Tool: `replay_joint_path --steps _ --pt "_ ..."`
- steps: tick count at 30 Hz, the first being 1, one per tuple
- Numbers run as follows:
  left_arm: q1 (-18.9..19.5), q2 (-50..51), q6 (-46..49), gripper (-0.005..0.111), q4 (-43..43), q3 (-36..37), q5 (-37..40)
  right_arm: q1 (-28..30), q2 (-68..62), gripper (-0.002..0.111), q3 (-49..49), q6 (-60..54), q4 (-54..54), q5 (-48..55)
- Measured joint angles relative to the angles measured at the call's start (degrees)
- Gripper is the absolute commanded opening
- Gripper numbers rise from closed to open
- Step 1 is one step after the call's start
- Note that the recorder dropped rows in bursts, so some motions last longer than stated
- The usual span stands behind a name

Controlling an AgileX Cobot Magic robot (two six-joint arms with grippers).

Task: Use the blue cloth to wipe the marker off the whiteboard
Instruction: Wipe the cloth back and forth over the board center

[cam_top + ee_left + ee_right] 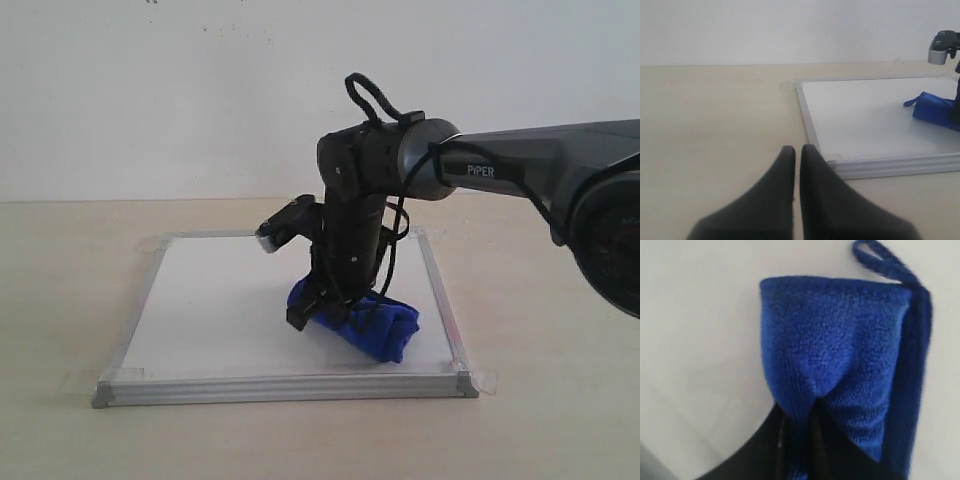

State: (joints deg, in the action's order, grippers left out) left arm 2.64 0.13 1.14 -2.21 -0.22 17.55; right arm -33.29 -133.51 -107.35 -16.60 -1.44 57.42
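Note:
The whiteboard (220, 310) lies flat on the table, silver-framed with tape tabs at its corners. No red marker line shows on its white surface in any view. The blue cloth (385, 330) is pressed onto the board near its front right, and my right gripper (318, 312) is shut on a fold of it. In the right wrist view the blue cloth (840, 350) fills the middle, pinched between the dark fingers (785, 450). My left gripper (797, 150) is shut with nothing in it, raised over the table just off the whiteboard (865, 115) corner; the blue cloth (935, 111) shows beyond.
Beige table (60, 300) surrounds the board on all sides, with a plain white wall behind. The right arm (520, 170) reaches in from the right edge over the board's far right corner.

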Motion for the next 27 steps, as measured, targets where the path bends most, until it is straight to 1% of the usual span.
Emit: replay_joint_path --steps 2,3,4,7,8,9,11,12,13,16,17,19,20,21,22,23,24,25,26,27 --pt "0.0 0.0 0.0 0.004 0.0 0.0 0.0 -0.4 0.0 0.0 0.0 15.0 -8.9 -0.7" --pt "0.0 0.0 0.0 0.004 0.0 0.0 0.0 -0.4 -0.1 0.0 0.0 17.6 -11.5 -0.7" --pt "0.0 0.0 0.0 0.004 0.0 0.0 0.0 -0.3 -0.1 0.0 0.0 16.6 -12.9 -0.2" --pt "0.0 0.0 0.0 0.004 0.0 0.0 0.0 0.1 -0.2 0.0 0.0 1.0 -10.6 3.7" --pt "0.0 0.0 0.0 0.004 0.0 0.0 0.0 0.1 -0.2 0.0 0.0 -0.7 -11.2 4.7" --pt "0.0 0.0 0.0 0.004 0.0 0.0 0.0 0.0 -0.2 0.0 0.0 1.9 -13.7 4.7" --pt "0.0 0.0 0.0 0.004 0.0 0.0 0.0 0.0 -0.2 0.0 0.0 13.7 -21.9 5.5" --pt "0.0 0.0 0.0 0.004 0.0 0.0 0.0 0.2 -0.2 0.0 0.0 16.3 -24.3 5.9" --pt "0.0 0.0 0.0 0.004 0.0 0.0 0.0 0.6 -0.2 0.0 0.0 14.8 -25.1 6.7" --pt "0.0 0.0 0.0 0.004 0.0 0.0 0.0 1.4 -0.2 0.0 0.0 3.3 -19.2 8.9" --pt "0.0 0.0 0.0 0.004 0.0 0.0 0.0 1.4 -0.2 0.0 0.1 5.1 -18.4 8.5" --pt "0.0 0.0 0.0 0.004 0.0 0.0 0.0 1.3 -0.2 0.0 0.1 15.5 -17.7 5.5" --pt "0.0 0.0 0.0 0.004 0.0 0.0 0.0 1.4 -0.2 0.0 0.1 16.2 -15.6 4.3" --pt "0.0 0.0 0.0 0.004 0.0 0.0 0.0 1.8 -0.2 0.0 0.1 5.8 -7.7 3.2" --pt "0.0 0.0 0.0 0.004 0.0 0.0 0.0 1.8 -0.2 0.0 0.1 2.1 -4.5 3.0" --pt "0.0 0.0 0.0 0.004 0.0 0.0 0.0 1.8 0.2 0.0 0.1 4.5 2.0 0.6" --pt "0.0 0.0 0.0 0.004 0.0 0.0 0.0 1.8 0.2 0.0 0.1 7.3 4.1 -0.8" --pt "0.0 0.0 0.0 0.004 0.0 0.0 0.0 1.8 0.2 0.0 -0.1 5.1 10.2 -1.6" --pt "0.0 0.0 0.0 0.004 0.0 0.0 0.0 1.6 0.2 0.0 -0.5 2.4 12.0 -0.6" --pt "0.0 0.0 0.0 0.004 0.0 0.0 0.0 0.9 0.2 0.0 -0.8 5.1 8.9 0.1"
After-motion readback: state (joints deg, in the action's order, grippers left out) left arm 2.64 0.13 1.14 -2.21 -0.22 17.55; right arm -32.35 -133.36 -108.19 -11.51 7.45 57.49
